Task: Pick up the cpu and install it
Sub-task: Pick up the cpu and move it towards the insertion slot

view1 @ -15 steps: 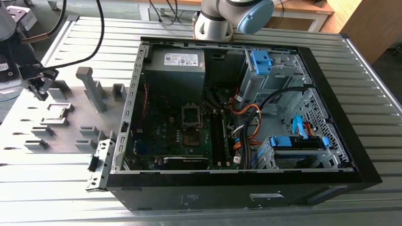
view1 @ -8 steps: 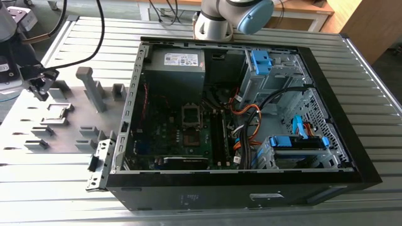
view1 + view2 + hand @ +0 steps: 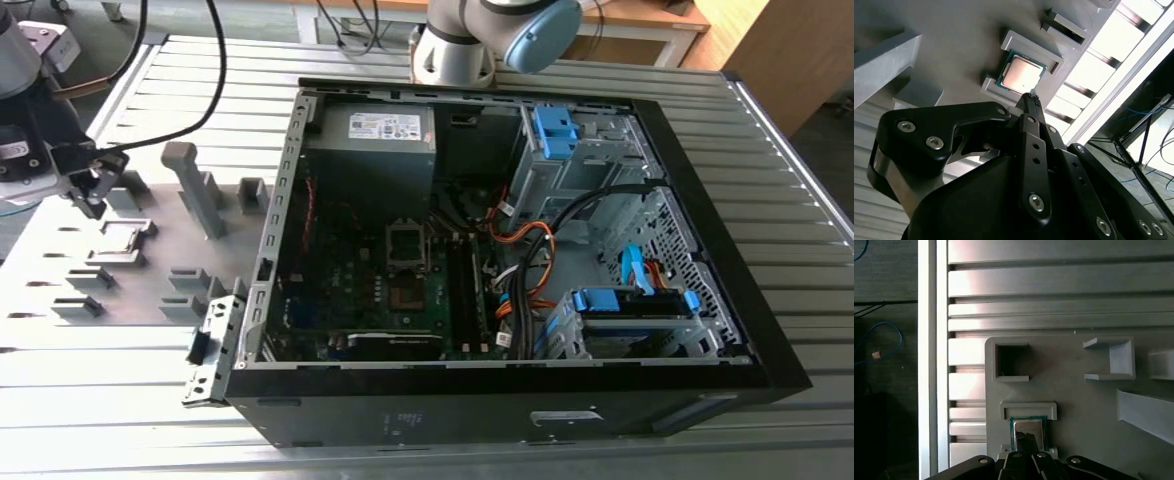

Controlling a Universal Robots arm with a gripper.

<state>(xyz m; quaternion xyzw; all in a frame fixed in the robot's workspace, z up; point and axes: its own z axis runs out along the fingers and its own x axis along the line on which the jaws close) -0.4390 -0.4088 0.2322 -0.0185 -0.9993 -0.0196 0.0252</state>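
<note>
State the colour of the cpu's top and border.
The cpu has a silvery top, green border; best in the second wrist view.

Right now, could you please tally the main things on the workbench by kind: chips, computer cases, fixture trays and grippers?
cpu: 1
computer case: 1
grey fixture tray: 1
gripper: 1
Total: 4
</note>
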